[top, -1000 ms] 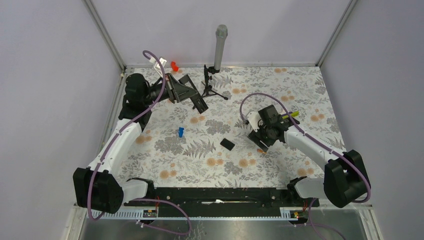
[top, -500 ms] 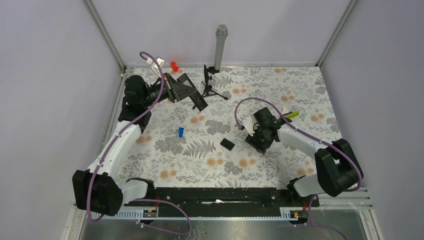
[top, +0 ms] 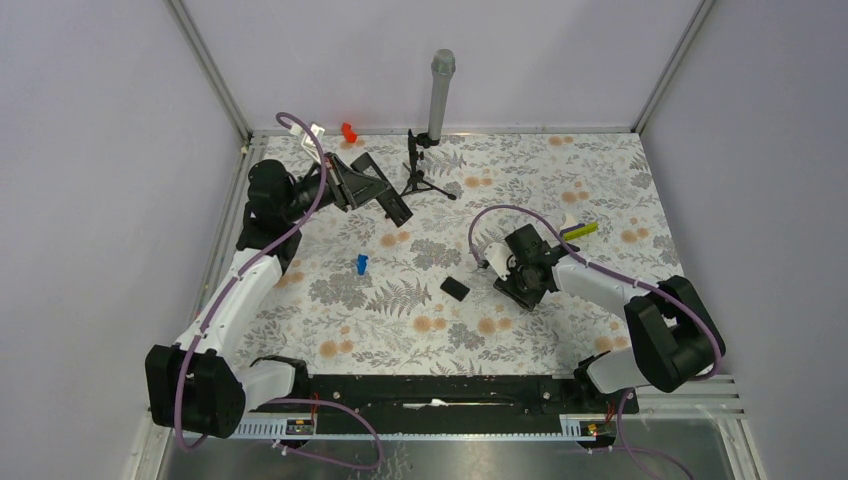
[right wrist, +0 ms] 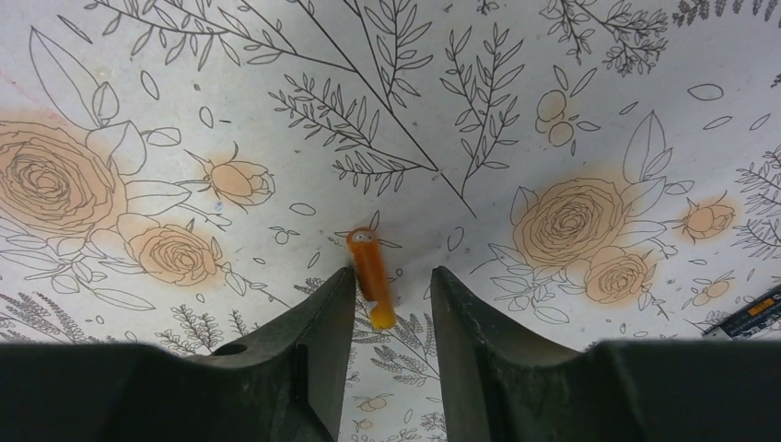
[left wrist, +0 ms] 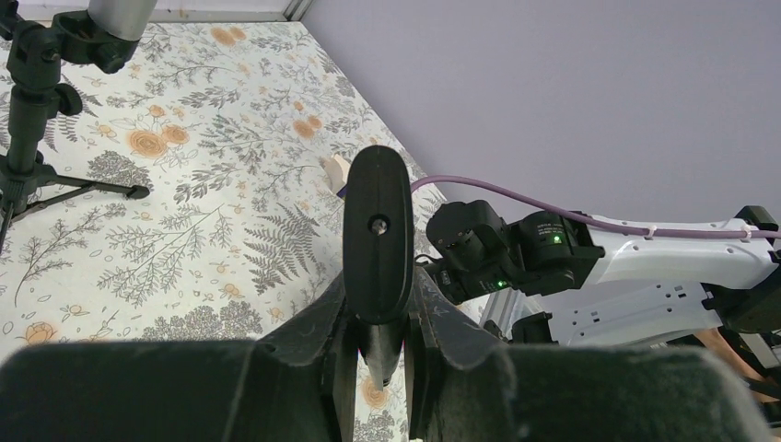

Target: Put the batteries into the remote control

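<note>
The remote control (top: 398, 207), a slim black bar, is held above the mat at the far left, with my left gripper (top: 365, 182) shut on it. In the left wrist view the remote control (left wrist: 378, 221) points away end-on from between the fingers of my left gripper (left wrist: 379, 308). My right gripper (top: 522, 282) is down on the mat right of centre and hides the battery from above. In the right wrist view an orange battery (right wrist: 370, 274) lies between the fingers of my right gripper (right wrist: 393, 276). The left finger (right wrist: 332, 313) is against it; a gap remains on the right.
A small black cover plate (top: 455, 289) lies just left of the right gripper. A blue piece (top: 361, 263) sits mid-left and a yellow-green stick (top: 580, 229) behind the right arm. A microphone on a tripod (top: 437, 95) and a red piece (top: 348, 131) stand at the back.
My right gripper has moved down onto the mat, and its jaws have narrowed around the battery. The left arm has shifted the remote slightly.
</note>
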